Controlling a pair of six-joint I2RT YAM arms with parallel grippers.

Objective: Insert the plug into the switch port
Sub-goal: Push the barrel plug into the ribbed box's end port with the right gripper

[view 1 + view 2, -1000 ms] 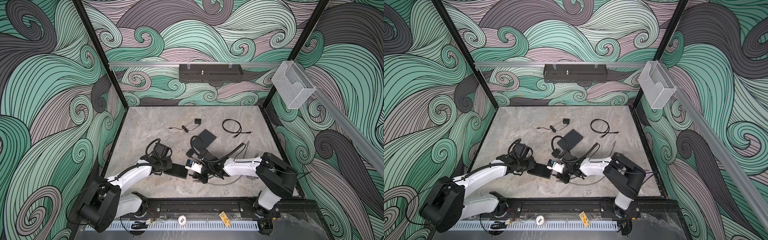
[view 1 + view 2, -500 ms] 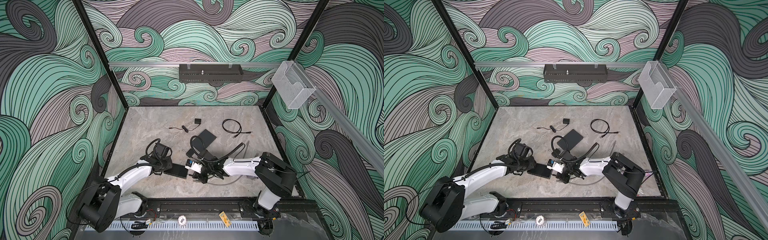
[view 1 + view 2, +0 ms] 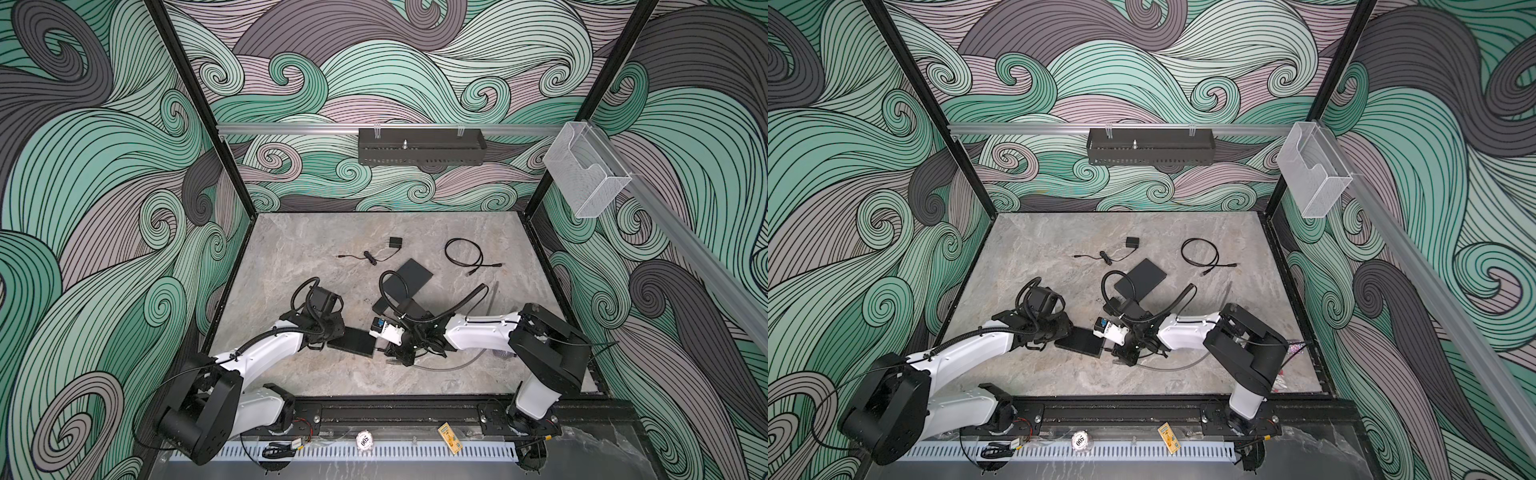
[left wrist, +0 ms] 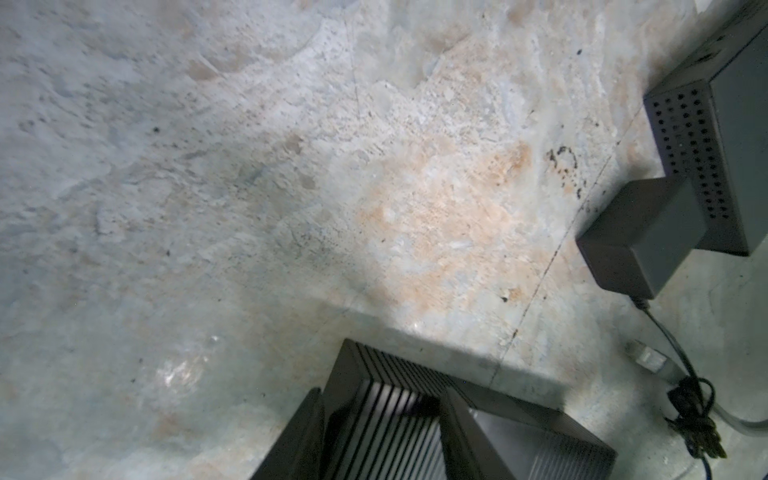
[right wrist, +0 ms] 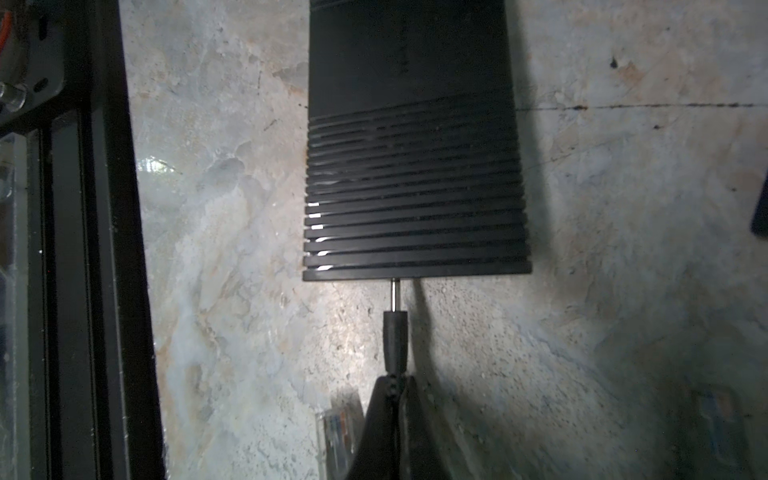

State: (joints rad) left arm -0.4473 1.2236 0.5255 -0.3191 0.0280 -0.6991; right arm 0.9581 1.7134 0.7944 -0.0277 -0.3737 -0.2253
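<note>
The switch [image 5: 415,187], a flat black box ribbed at one end, is seen in both top views [image 3: 353,341] [image 3: 1080,341] near the front middle of the stone-patterned table [image 3: 291,249], between the two arms. Its left end is under the left gripper [image 4: 382,395] but not clamped: in the left wrist view the fingers are set partway apart, one by the ribbed end and the other over the top face. The plug [image 5: 395,338], a slim black barrel with a bare metal pin, is held by the right gripper [image 5: 392,388], whose jaws are closed tight on its rear end. The plug is lined up square to the switch's ribbed edge, and the pin's tip is seen meeting that edge; whether it has entered the port cannot be told. A power adapter [image 4: 640,237] is noted lying just beside a perforated black box [image 4: 685,137] in the left wrist view.
</note>
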